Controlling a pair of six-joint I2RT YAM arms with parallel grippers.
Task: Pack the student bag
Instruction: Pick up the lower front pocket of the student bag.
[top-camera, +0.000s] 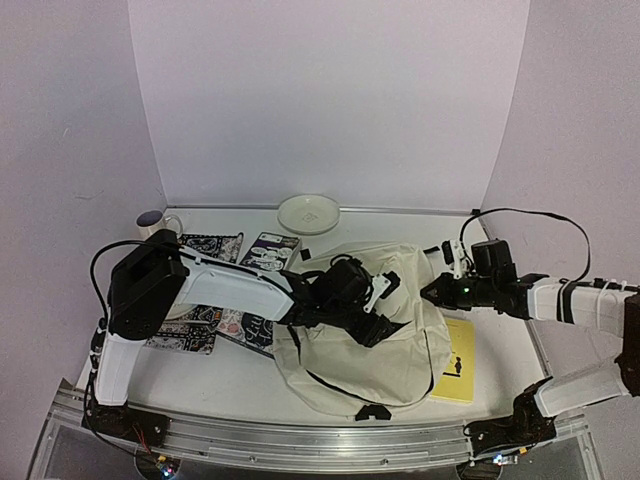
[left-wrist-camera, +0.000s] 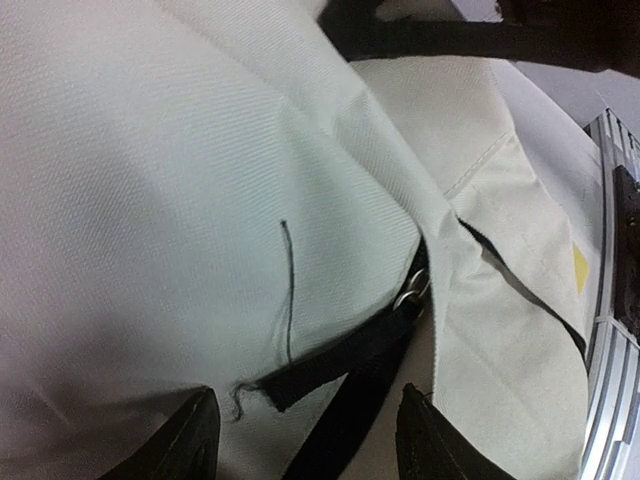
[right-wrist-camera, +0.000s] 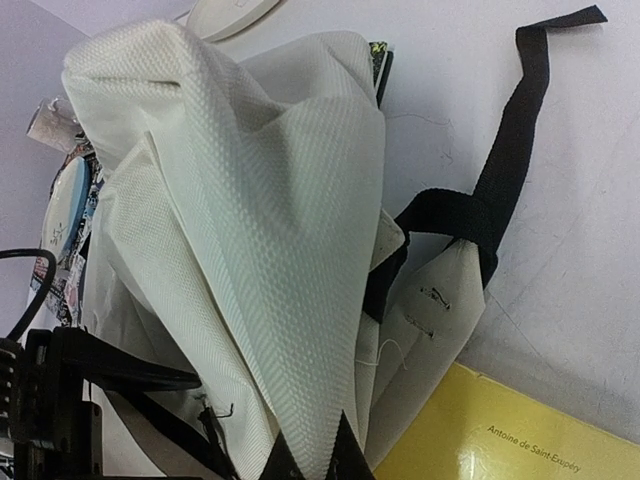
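Observation:
The student bag (top-camera: 390, 345), a large cream fabric backpack with black straps, lies crumpled in the middle of the table. My left gripper (top-camera: 374, 300) hovers low over its middle, open. In the left wrist view its fingers (left-wrist-camera: 190, 438) straddle a black strap (left-wrist-camera: 345, 400) that runs up to a metal zipper ring (left-wrist-camera: 410, 292), without clamping it. My right gripper (top-camera: 432, 290) is shut on a lifted fold of the bag's cream fabric (right-wrist-camera: 280, 250) at the bag's right edge; the fingertips (right-wrist-camera: 345, 458) pinch it. A yellow book (top-camera: 458, 372) lies flat by the bag's right side, partly under the fabric.
A white plate (top-camera: 308, 213) and a mug (top-camera: 152, 222) stand near the back wall. A patterned cloth placemat (top-camera: 205, 245) and an illustrated book (top-camera: 268, 250) lie at the left, partly under my left arm. A metal rail (top-camera: 300, 435) runs along the near edge.

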